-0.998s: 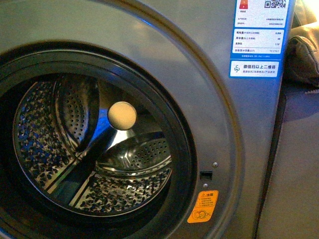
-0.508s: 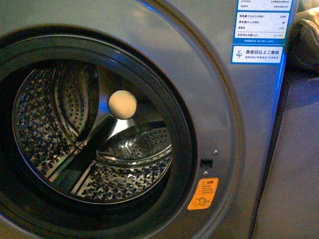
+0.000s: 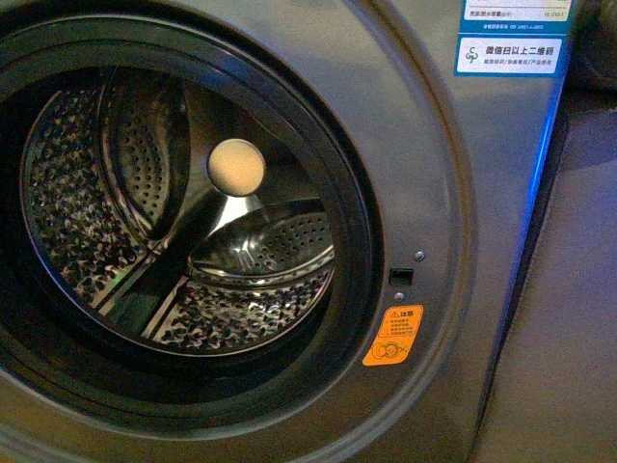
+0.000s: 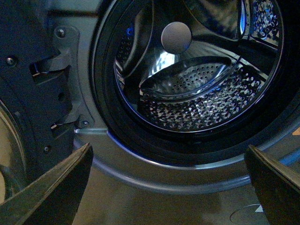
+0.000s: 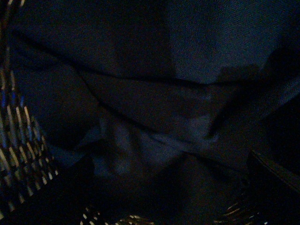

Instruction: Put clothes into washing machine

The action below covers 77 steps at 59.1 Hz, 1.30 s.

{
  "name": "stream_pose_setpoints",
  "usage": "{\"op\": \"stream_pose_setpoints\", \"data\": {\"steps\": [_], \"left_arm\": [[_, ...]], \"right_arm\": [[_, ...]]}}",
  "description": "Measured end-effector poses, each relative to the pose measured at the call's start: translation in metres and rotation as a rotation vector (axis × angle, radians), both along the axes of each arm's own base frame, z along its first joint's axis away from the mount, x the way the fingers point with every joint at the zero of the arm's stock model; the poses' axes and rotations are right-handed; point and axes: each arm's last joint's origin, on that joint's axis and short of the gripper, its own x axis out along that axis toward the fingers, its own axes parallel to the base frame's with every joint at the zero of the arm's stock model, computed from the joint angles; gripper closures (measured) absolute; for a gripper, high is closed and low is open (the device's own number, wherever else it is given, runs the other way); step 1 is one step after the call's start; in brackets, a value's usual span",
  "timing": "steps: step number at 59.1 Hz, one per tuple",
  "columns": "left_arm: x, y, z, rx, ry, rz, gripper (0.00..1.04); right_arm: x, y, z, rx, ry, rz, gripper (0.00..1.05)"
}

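Left gripper [image 4: 168, 157] gapes before the washing machine [image 3: 453, 193].
Its jaws stand wide apart at frame bottom; beyond them the porthole [image 3: 353, 241], steel drum [image 3: 87, 212], cream hub [image 3: 236, 166] centre. Navy clothes [image 5: 187, 56] fill the right wrist view; right gripper [image 5: 164, 192] jaws: cannot tell.

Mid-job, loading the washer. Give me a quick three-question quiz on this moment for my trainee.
1. True or false: the clothes already lie in the drum.
2. Pick one. The orange sticker sits: A) outside the drum, to its lower right; B) above the drum; C) inside the drum.
3. Fill in: the left gripper has its fingers ___.

Key
1. False: the front and left wrist views show the drum empty.
2. A.
3. Open, with nothing between them.
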Motion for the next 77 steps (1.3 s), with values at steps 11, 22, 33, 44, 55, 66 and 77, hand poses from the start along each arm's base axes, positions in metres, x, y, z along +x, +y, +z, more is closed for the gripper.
{"op": "stream_pose_setpoints", "data": {"steps": [11,22,33,44,55,66,77], "left_arm": [[0.000,0.000,0.000,0.000,0.000,0.000,0.07],[0.000,0.000,0.000,0.000,0.000,0.000,0.07],[0.000,0.000,0.000,0.000,0.000,0.000,0.07],[0.000,0.000,0.000,0.000,0.000,0.000,0.07],[0.000,0.000,0.000,0.000,0.000,0.000,0.07],[0.000,0.000,0.000,0.000,0.000,0.000,0.07],[0.000,0.000,0.000,0.000,0.000,0.000,0.07]], "right_arm": [[0.007,-0.010,-0.020,-0.042,0.032,-0.005,0.07],[0.003,-0.021,-0.037,-0.092,0.057,-0.025,0.07],[-0.007,-0.028,-0.055,-0.125,0.091,-0.030,0.07],[-0.018,-0.033,-0.076,-0.102,0.121,-0.054,0.07],[-0.021,-0.033,-0.086,-0.052,0.105,-0.063,0.07],[-0.023,-0.029,-0.091,-0.005,0.094,-0.069,0.07],[-0.024,-0.027,-0.094,0.004,0.088,-0.078,0.07]]}}
